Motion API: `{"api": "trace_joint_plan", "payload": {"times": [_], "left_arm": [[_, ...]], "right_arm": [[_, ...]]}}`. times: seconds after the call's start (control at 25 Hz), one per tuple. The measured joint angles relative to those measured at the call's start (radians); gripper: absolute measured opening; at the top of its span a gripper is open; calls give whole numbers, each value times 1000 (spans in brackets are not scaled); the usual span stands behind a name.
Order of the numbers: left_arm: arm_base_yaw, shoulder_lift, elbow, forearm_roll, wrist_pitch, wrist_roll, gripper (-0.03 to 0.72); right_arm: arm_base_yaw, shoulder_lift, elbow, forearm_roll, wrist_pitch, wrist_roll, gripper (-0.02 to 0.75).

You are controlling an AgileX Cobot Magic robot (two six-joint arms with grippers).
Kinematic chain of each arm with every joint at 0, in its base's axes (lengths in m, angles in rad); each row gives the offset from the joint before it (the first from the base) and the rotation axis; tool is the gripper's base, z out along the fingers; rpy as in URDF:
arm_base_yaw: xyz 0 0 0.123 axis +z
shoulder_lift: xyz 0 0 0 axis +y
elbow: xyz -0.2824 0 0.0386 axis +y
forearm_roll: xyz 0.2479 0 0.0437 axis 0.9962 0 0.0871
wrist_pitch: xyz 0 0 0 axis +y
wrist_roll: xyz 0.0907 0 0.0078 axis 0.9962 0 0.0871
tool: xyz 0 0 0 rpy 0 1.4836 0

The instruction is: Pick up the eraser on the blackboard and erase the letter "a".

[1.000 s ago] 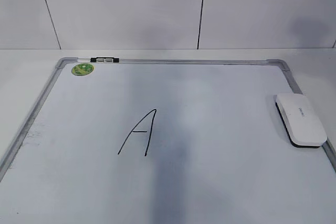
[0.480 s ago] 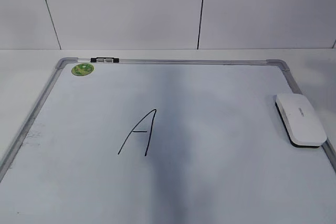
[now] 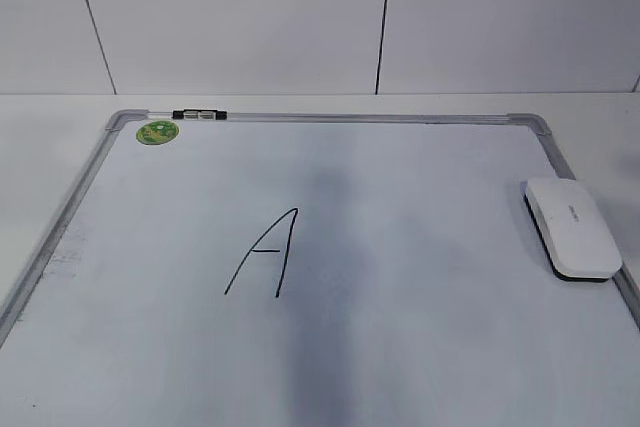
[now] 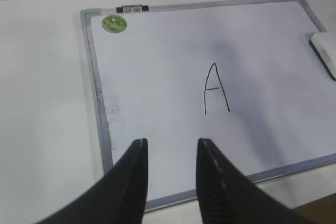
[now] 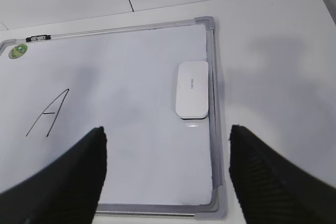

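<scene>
Nearest in the wrist views are the two grippers, both hanging above the white table (image 5: 273, 40) and touching nothing. The left gripper (image 4: 170, 150) has its dark jaws parted by a narrow gap, empty, over the near left edge of the blackboard (image 3: 420, 347). The right gripper (image 5: 167, 140) has its jaws spread wide, also empty, over the near right part of the board, with the eraser (image 5: 192, 88) lying beyond the gap between them. On the board, a single hand-drawn capital "A" (image 3: 265, 254) in thin black marker stands left of centre; no smaller letter can be made out. The eraser lies flat against the right frame, white top up, long side along the rail. At the far left corner sit a round green sticker (image 3: 157, 132) and, on the frame just beside it, a small black-and-silver clip (image 3: 199, 114).
</scene>
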Motion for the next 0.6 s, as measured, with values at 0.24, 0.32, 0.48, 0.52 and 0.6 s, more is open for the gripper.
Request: {"api": "trace_joint_plan", "payload": {"times": [0.24, 0.32, 0.48, 0.52, 0.6], "left_arm": [[-21, -167, 195, 30, -31, 0, 237], [-28, -216, 260, 41, -46, 0, 237], [-39, -304, 373, 51, -71, 0, 236], [-41, -326, 401, 55, -76, 0, 236], [-41, -363, 456, 70, -88, 0, 235]], "right_arm": [[0, -196, 174, -38, 2, 0, 579], [0, -257, 237, -56, 4, 0, 579], [0, -364, 354, -87, 4, 0, 579], [0, -381, 377, -91, 4, -2, 579], [0, -410, 432, -103, 5, -2, 579]]}}
